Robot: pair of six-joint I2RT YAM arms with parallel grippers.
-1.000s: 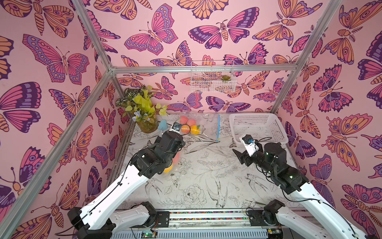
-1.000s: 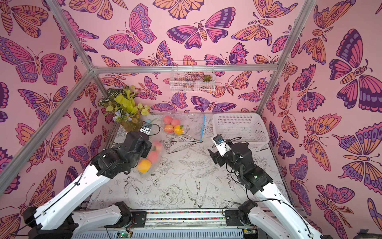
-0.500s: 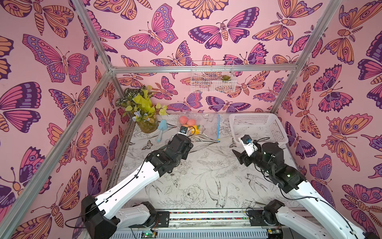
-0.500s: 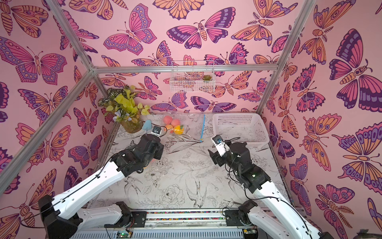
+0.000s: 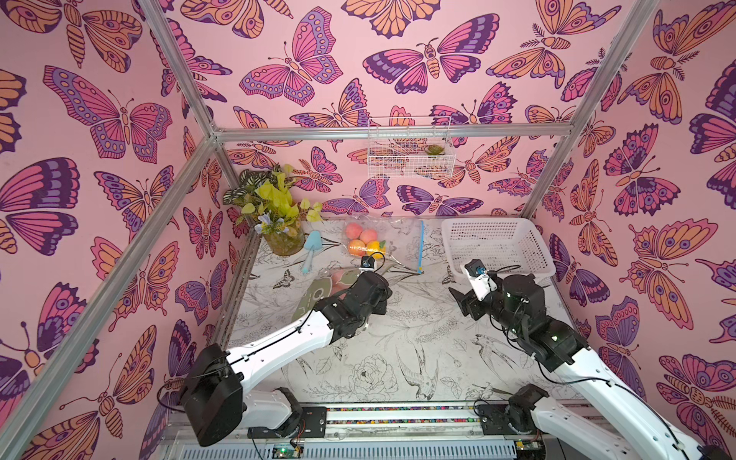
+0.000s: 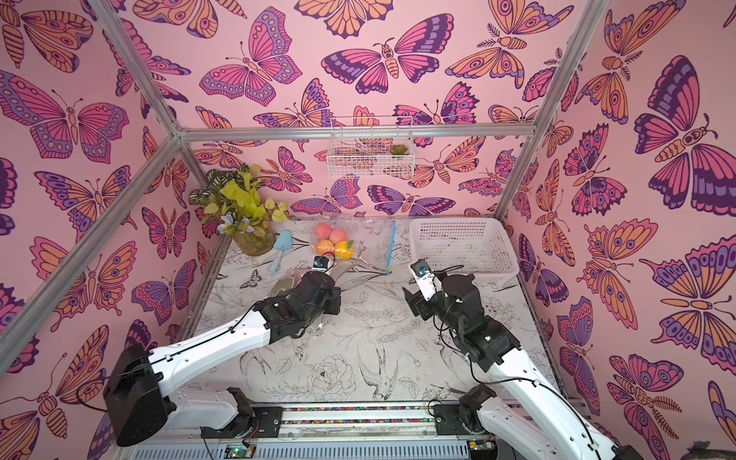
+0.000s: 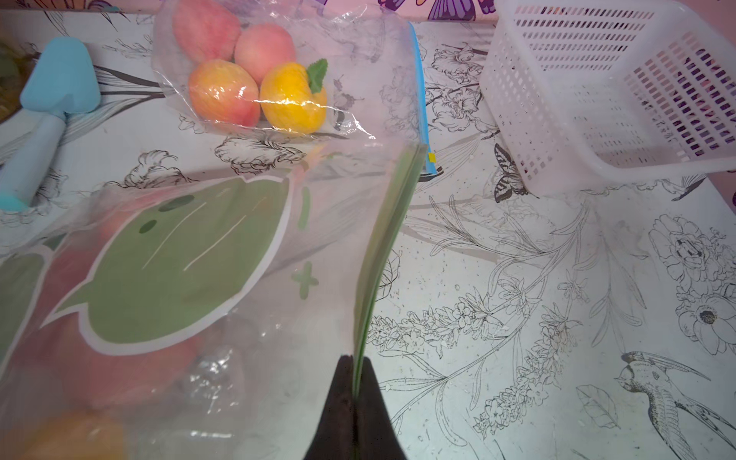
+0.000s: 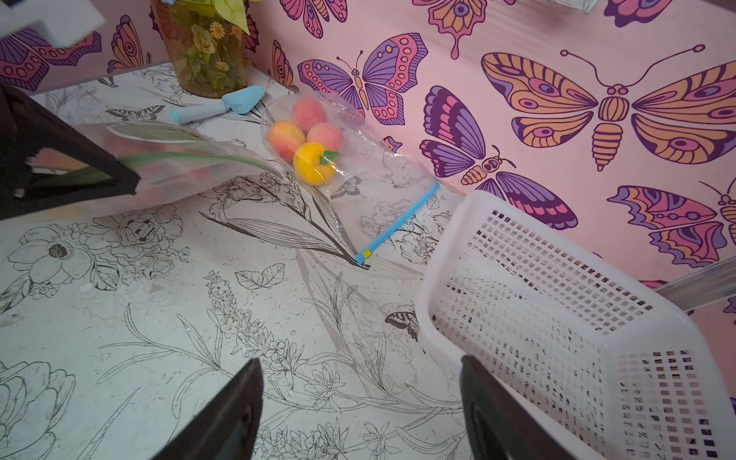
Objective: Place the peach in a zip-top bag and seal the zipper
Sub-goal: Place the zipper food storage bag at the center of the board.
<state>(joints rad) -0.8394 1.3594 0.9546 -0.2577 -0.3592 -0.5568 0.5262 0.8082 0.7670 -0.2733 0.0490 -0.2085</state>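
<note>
Butterfly paper covered every wall, and the tablecloth (image 5: 398, 338) below carried inked flowers and birds. At about ten o'clock from the table's middle was a clear, crinkly zip-top bag (image 7: 179, 259) printed with a green leaf. A peach (image 7: 99, 358), soft pink through the film, rested inside it. The left gripper (image 7: 354, 360) had its jaws pressed together on the near end of the bag's green zipper strip (image 7: 392, 223), to my eye so as to lay the bag down on the table. How much was already sealed I could not tell. The right gripper (image 8: 359, 360) hung at three o'clock, jaws spread, holding nothing, clear of the work. At twelve o'clock a second bag (image 7: 358, 59) with a blue strip held round fruit. A stiff, latticed white basket (image 5: 498, 247) stood at one o'clock, and a smooth blue trowel (image 7: 59, 87) and a vase (image 8: 207, 51) at eleven.
</note>
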